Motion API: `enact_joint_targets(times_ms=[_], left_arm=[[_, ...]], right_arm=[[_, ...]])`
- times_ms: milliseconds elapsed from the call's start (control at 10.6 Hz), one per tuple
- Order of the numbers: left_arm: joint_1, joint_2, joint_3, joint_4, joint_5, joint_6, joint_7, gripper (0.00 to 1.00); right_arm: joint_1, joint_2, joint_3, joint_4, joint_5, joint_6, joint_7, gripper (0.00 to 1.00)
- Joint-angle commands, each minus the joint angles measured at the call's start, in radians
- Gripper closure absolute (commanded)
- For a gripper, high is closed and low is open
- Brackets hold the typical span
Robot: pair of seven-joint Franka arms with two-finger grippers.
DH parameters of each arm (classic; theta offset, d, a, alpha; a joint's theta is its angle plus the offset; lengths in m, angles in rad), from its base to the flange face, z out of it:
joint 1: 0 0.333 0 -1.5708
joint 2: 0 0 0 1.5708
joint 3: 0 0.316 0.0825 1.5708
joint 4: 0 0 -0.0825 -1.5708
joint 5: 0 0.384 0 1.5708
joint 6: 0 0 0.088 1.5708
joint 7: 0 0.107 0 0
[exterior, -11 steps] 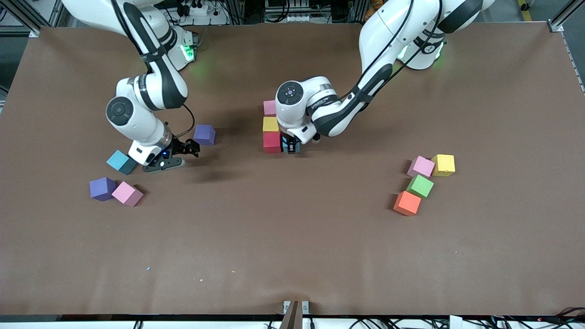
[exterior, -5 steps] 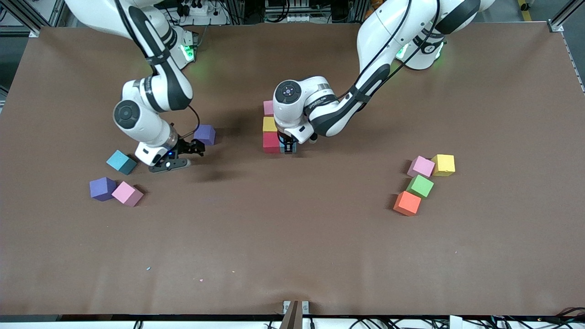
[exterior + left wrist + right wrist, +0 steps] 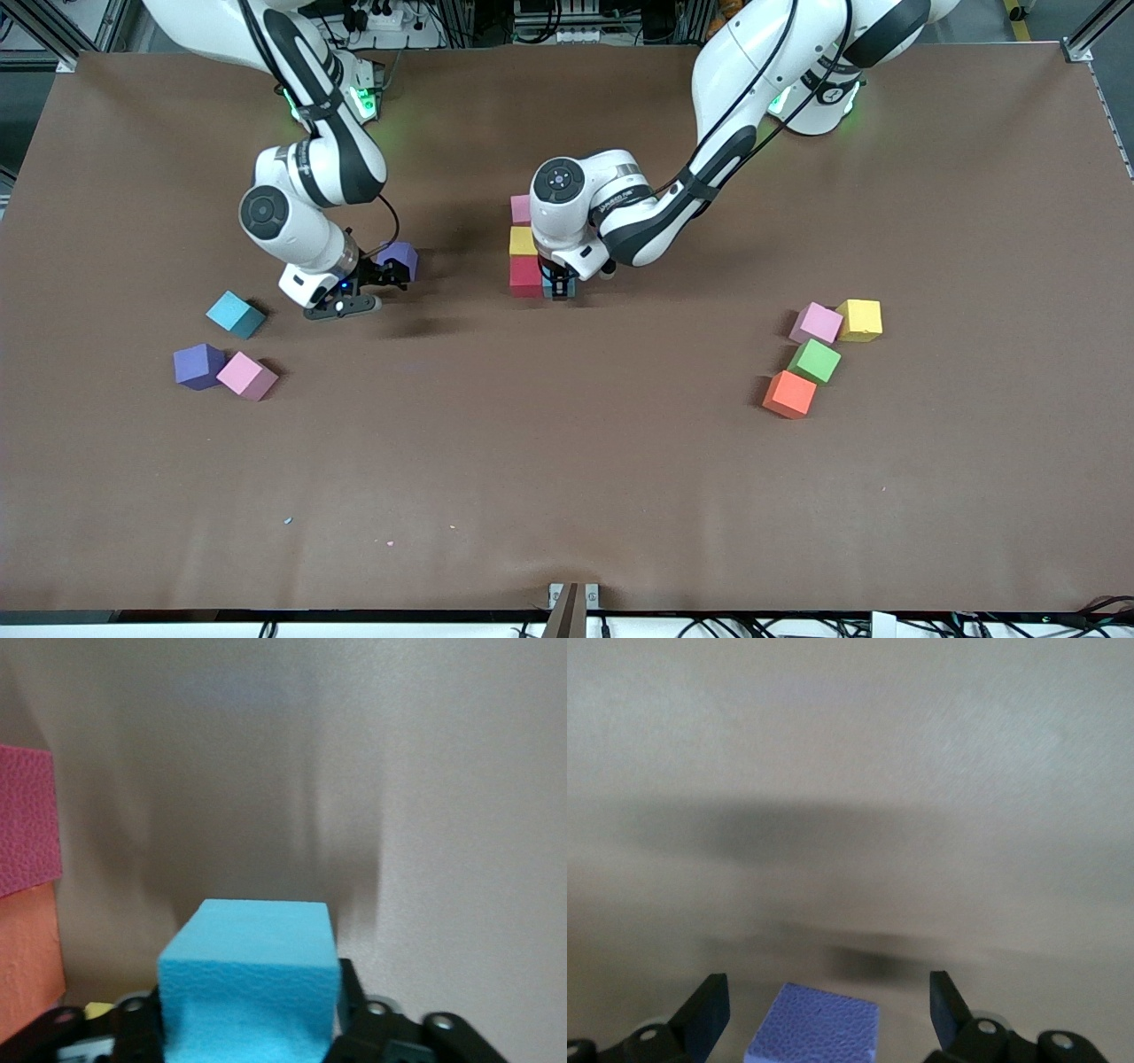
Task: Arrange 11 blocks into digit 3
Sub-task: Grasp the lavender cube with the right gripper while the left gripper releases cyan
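Placement is the step in hand at mid-bench. The left gripper (image 3: 560,285) is down at the bench with a blue block (image 3: 252,966) in its jaws, right beside the red block (image 3: 526,273). That red block is the nearest of a column of three, with yellow (image 3: 524,240) and pink (image 3: 521,209) farther from the front camera. Whether the left gripper grips the blue block or has let go, I cannot tell. With four blocks there, the digit 3 looks less than half built.

The right gripper (image 3: 390,273) hangs released over a purple block (image 3: 813,1026). In the right wrist view, the block lies at an angle between the spread fingers (image 3: 709,1005), nearer the left one, with a gap on each side. So the coming move is probably a further sideways shift toward the block while lowering, then a pinch.

Spare blocks lie at both ends:
- **Right arm's end:** teal (image 3: 235,314), a second purple (image 3: 198,366) and pink (image 3: 246,376).
- **Left arm's end:** pink (image 3: 816,322), yellow (image 3: 860,320), green (image 3: 814,361) and orange (image 3: 788,394).

The blocks carry no writing, and the small print on the left arm's wrist is too small to read.
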Motion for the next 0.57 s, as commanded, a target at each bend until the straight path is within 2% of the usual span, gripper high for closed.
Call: enact_joint_targets(times_ms=[0,471], left_arm=[[-0.016,0.003,0.006,0.018,0.058,0.006,-0.158,0.0],[-0.011,-0.023,0.004,0.012,0.069,-0.004,-0.126,0.0]], right_arm=[[0.037,-0.052,0.002,-0.081,0.072,0.046,0.012,0.0],[0.039,-0.052,0.0,-0.105,0.074,0.072,0.003,0.0]])
